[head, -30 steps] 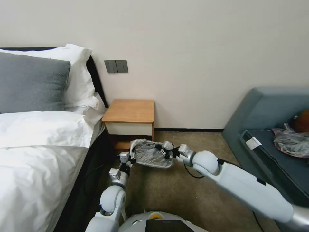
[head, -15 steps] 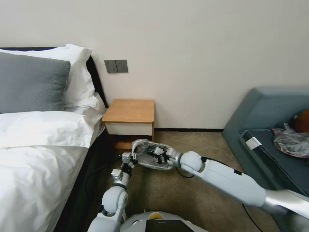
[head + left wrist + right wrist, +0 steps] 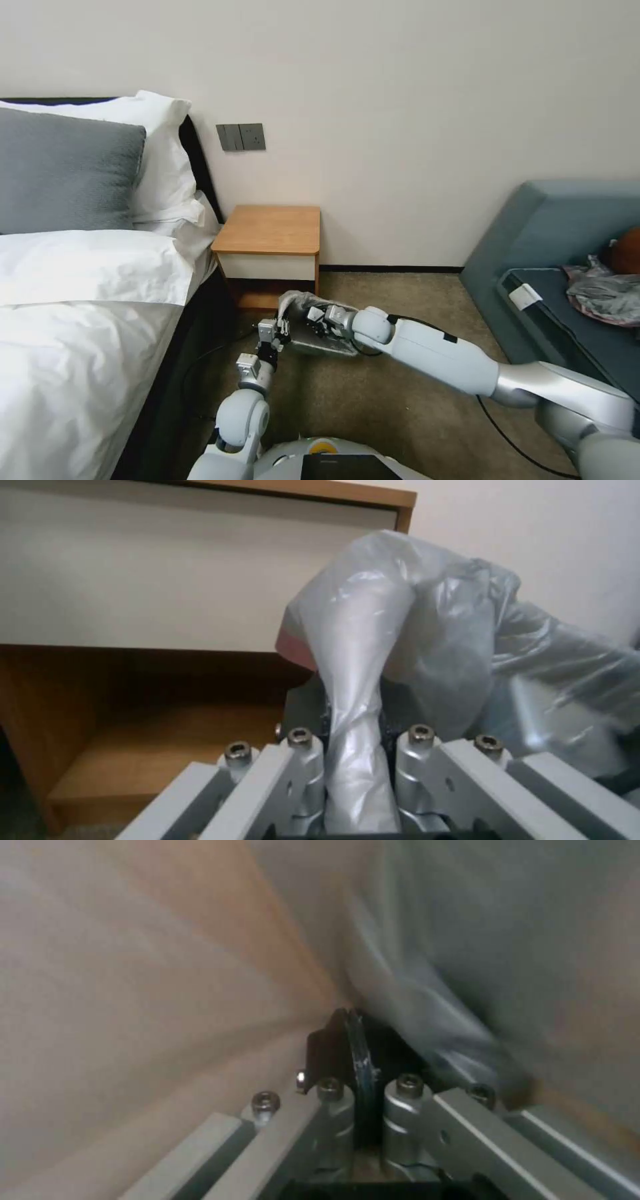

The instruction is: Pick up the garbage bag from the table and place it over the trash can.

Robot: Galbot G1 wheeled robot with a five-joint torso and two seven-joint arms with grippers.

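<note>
No lettering, brand, number or sign can be read anywhere — not on any surface in the head view, nor in either wrist view.
</note>
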